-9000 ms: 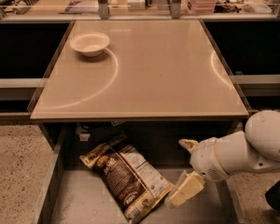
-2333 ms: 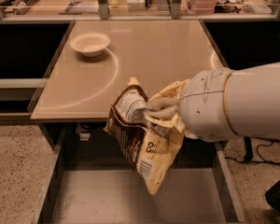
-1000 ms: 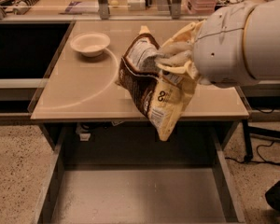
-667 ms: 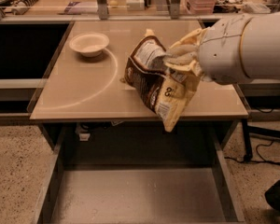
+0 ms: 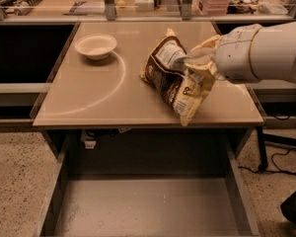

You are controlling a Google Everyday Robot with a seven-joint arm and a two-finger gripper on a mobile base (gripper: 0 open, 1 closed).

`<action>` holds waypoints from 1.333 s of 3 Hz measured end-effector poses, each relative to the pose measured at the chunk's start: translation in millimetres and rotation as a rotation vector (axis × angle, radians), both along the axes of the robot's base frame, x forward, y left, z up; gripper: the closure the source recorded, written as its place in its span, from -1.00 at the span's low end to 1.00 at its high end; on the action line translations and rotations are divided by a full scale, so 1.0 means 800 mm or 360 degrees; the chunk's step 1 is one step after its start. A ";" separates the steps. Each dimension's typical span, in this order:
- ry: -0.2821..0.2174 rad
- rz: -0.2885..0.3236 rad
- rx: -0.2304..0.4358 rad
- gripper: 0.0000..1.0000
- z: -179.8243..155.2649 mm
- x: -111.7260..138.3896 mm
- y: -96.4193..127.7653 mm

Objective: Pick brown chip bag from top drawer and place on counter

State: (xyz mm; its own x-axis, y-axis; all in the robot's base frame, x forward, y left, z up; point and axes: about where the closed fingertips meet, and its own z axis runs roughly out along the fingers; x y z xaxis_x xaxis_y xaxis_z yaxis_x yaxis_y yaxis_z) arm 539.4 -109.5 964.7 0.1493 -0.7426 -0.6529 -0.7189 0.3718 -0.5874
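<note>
The brown chip bag (image 5: 173,81), dark brown with cream-yellow ends and a white panel, hangs tilted over the right half of the beige counter (image 5: 103,90); its lower end reaches past the front edge. My gripper (image 5: 195,63) comes in from the right on a big white arm and is shut on the bag's upper right side. The top drawer (image 5: 148,206) stands pulled open below the counter, with nothing on its grey floor.
A cream bowl (image 5: 95,46) sits on the counter's far left. A cluttered bench with metal posts (image 5: 107,0) runs behind. Dark shelves flank the counter. Cables lie on the speckled floor (image 5: 278,162) at right.
The arm has lifted the bag out of the drawer and carried it up and right over the counter. In the last second the bag has sunk a little lower toward the tabletop.
</note>
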 end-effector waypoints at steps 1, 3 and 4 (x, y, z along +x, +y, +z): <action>0.0005 0.0000 0.0000 0.63 -0.002 0.002 0.000; 0.0005 0.0001 0.0000 -0.30 -0.002 0.002 0.001; 0.0005 0.0001 0.0000 -0.76 -0.002 0.002 0.001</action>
